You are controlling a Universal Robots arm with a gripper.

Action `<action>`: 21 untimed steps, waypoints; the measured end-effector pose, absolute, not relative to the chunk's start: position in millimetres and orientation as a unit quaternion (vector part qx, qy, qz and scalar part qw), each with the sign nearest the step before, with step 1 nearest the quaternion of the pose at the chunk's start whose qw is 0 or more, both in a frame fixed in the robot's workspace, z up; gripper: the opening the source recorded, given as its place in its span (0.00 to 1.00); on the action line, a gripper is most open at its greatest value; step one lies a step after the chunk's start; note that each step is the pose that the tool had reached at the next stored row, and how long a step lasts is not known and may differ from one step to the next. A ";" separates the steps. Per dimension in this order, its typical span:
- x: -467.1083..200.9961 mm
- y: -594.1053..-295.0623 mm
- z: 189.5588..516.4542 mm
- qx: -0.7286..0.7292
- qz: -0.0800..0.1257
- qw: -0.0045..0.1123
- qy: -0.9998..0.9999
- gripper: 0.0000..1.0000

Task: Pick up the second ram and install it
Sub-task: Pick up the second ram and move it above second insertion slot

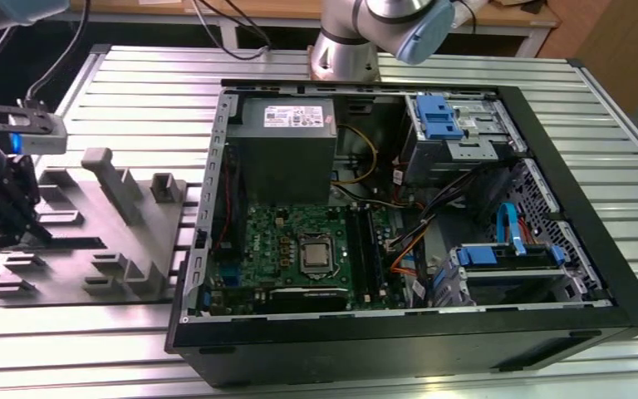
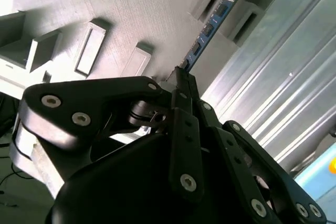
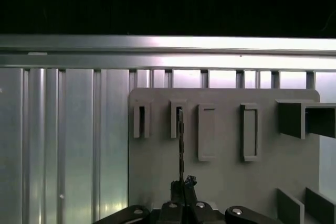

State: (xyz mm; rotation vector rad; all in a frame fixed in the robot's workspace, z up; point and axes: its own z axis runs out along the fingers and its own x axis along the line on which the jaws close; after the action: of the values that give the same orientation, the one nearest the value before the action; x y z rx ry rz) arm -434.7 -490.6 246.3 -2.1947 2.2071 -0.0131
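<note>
Underneath, a ribbed metal table [image 1: 130,83], grey tray [image 1: 109,241] on it, open computer case [image 1: 408,332] with green motherboard [image 1: 286,241] just beside the tray, gripper [image 3: 184,187] over the tray, clamped on the second ram [image 2: 210,24], stick on edge, far end in a tray slot.

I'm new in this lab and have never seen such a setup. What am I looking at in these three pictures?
This is one robot arm with a gripper at its end. The exterior view comes from a camera off the arm: a slatted metal table carries an open computer case with a green motherboard inside, and, at the exterior view's left, a grey tray. Both wrist views come from cameras riding on the arm, looking past the gripper at that tray. The thin dark stick is the second ram; the gripper appears shut on one end of it, while its far end lies among the tray's upright blocks.
</note>
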 end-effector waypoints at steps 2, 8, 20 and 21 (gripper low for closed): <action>-434.7 -490.6 252.8 -0.705 -0.004 0.014 0.709 0.11; -434.7 -490.6 271.7 -0.705 -0.004 0.015 0.709 0.11; -434.7 -490.6 307.6 -0.705 -0.006 0.016 0.709 0.11; -434.7 -490.6 310.2 -0.705 -0.006 0.016 0.709 0.11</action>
State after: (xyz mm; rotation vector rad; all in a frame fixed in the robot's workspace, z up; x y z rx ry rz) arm -434.7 -490.6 310.2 -2.1925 2.2047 -0.0194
